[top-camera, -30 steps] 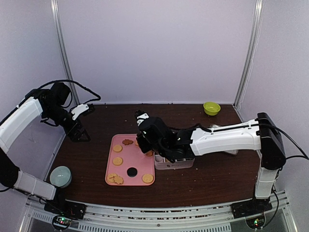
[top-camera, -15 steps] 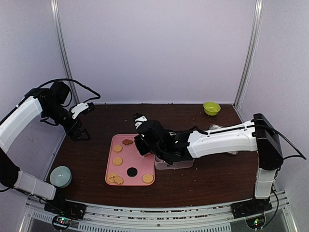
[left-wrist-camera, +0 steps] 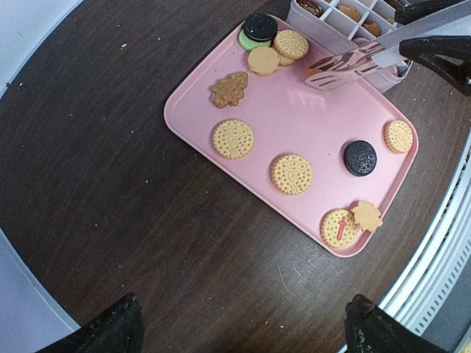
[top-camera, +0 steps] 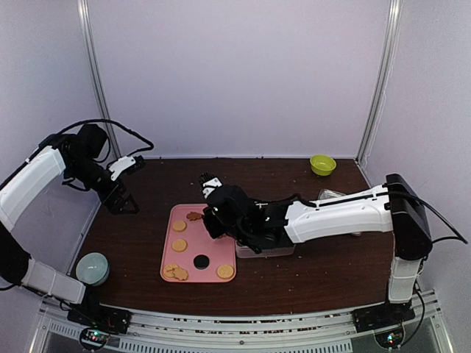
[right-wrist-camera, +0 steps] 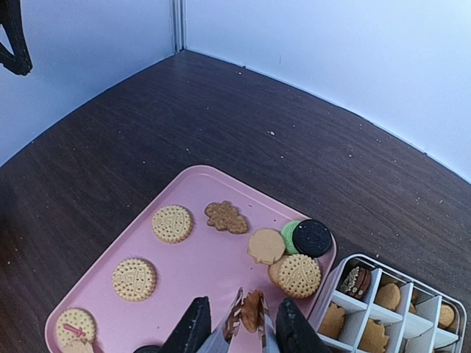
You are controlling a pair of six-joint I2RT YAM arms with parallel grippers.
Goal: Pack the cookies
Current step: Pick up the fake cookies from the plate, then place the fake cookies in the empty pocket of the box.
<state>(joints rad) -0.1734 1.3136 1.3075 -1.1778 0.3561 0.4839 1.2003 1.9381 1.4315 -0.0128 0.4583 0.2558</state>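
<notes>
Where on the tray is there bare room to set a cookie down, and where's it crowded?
Free: the pink tray's middle, between the leaf-shaped cookie, two round cookies and the lone black cookie; also bare table along the tray's left edge. Crowded: the tray corner by the divided box, where overlapping cookies sit beside the tongs.

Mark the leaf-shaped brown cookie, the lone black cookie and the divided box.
leaf-shaped brown cookie (left-wrist-camera: 229, 89): left wrist view, its centre.
lone black cookie (left-wrist-camera: 360, 158): left wrist view, its centre.
divided box (right-wrist-camera: 353, 257): right wrist view, far-left rim corner.
</notes>
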